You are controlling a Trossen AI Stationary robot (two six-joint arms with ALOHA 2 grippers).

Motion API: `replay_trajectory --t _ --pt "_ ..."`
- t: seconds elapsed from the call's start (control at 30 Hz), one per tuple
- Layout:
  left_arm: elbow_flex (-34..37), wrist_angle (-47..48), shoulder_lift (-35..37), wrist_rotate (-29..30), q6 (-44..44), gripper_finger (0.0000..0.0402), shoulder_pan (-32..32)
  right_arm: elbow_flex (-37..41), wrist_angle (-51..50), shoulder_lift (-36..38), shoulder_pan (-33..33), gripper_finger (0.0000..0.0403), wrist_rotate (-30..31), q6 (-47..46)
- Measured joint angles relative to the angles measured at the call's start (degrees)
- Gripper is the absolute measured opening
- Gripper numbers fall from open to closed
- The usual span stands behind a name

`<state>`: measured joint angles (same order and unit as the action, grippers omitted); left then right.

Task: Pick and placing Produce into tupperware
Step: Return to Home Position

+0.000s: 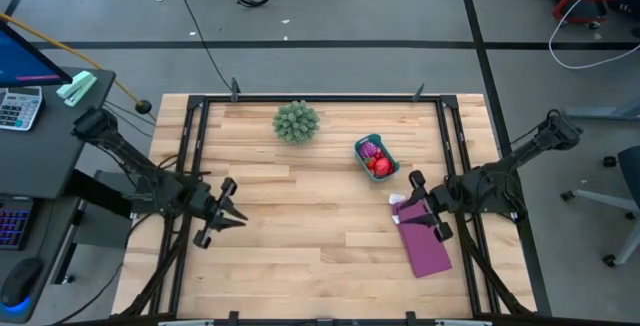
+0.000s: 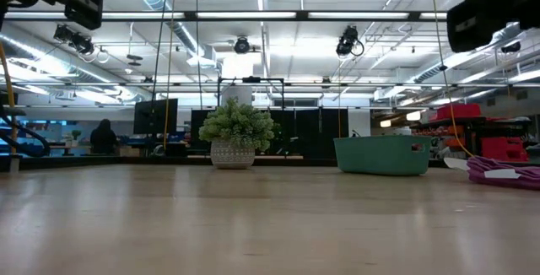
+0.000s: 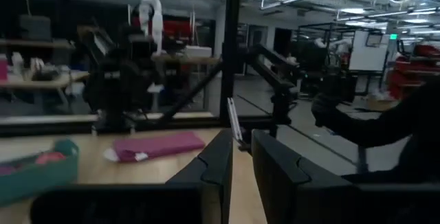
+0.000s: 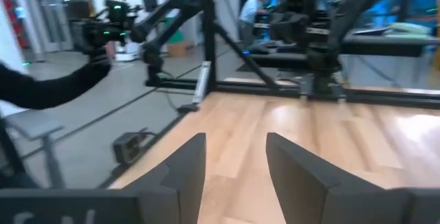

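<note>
Table (image 1: 300, 256), light wood, framed by black rails. Nearest item: purple sheet (image 1: 428, 246), flat, at the right side. Right gripper (image 1: 412, 206): over the sheet's far end, fingers partly open, holding nothing. Left gripper (image 1: 238, 216): over bare wood at the left side, fingers parted by a narrow gap, holding nothing. Tupperware (image 1: 392, 158): teal tub, just beyond the right gripper and apart from it, well apart from the left gripper. Produce (image 1: 379, 166): red pieces and a purple striped ball, all inside the tub. Farthest item: bushy green plant in a pot, left of the tub.
</note>
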<state>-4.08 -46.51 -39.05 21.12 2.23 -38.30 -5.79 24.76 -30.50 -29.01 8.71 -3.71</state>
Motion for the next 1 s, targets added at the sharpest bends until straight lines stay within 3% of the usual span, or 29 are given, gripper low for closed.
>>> replay_trajectory --t 0.2,0.37,0.73,1.0 --pt "0.0 3.85 4.25 -0.12 -2.74 0.0056 5.74 3.14 -1.55 6.19 6.03 0.0162 0.12 0.81" --pt "0.0 5.01 4.7 -0.62 -2.59 0.006 13.31 3.29 -2.48 7.23 10.97 0.016 0.09 2.74" --pt "0.0 5.04 4.6 -15.66 0.64 0.0053 32.97 3.29 -6.54 7.21 24.12 0.016 -0.04 4.9" --pt "-0.02 7.8 4.57 -19.07 2.67 0.0056 38.16 4.46 -7.28 7.23 28.83 0.016 -0.08 4.04"
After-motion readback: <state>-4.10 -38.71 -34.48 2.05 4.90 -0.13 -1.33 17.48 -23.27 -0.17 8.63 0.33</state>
